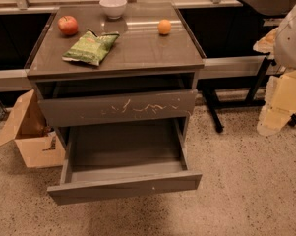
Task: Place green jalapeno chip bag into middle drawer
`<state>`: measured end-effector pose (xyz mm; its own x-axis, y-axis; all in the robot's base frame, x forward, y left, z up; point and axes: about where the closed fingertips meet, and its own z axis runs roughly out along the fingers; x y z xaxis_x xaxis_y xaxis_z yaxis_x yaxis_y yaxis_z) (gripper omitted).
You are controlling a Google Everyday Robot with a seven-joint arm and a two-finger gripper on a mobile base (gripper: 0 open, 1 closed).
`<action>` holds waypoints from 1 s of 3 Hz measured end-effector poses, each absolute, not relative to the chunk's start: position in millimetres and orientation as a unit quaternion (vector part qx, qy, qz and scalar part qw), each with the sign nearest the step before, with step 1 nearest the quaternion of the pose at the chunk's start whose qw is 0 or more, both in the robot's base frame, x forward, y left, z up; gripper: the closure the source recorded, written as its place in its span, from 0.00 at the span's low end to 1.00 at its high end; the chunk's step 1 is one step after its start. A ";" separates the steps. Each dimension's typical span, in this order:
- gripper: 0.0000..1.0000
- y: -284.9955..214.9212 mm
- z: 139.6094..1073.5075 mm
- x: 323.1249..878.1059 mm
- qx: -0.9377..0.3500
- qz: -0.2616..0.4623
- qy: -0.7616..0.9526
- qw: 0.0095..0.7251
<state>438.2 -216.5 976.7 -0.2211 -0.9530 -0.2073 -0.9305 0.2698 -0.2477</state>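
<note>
Grey cabinet top [142, 50], green jalapeno chip bag [91, 47] flat near the apple [68, 25], middle drawer [125, 188] open below: swing your gripper [278, 114], far right, wide open, across and pinch the bag's edge.

Grey cabinet [147, 50], glossy top, stands at frame centre.

- Red apple [68, 25] at 10 o'clock on the top, near the left edge.
- White bowl [113, 7] at 12 o'clock, by the rear edge, upright.
- Orange [164, 27] at 2 o'clock, well apart from apple and bowl.
- Upper drawer front [118, 108], grey with whitish scratches, just under the top.
- Open cardboard box [29, 136] on the speckled floor [246, 191], at 9 o'clock from the cabinet, beside it.
- Black table [265, 1] at 2 o'clock from the cabinet, its legs reaching the floor.
</note>
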 end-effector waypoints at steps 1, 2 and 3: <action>0.23 -216.5 976.8 438.2 -0.603 -0.035 0.781 0.160; 0.08 -216.5 976.8 438.2 -0.603 -0.035 0.781 0.160; 0.00 -216.5 976.8 438.2 -0.603 -0.035 0.781 0.160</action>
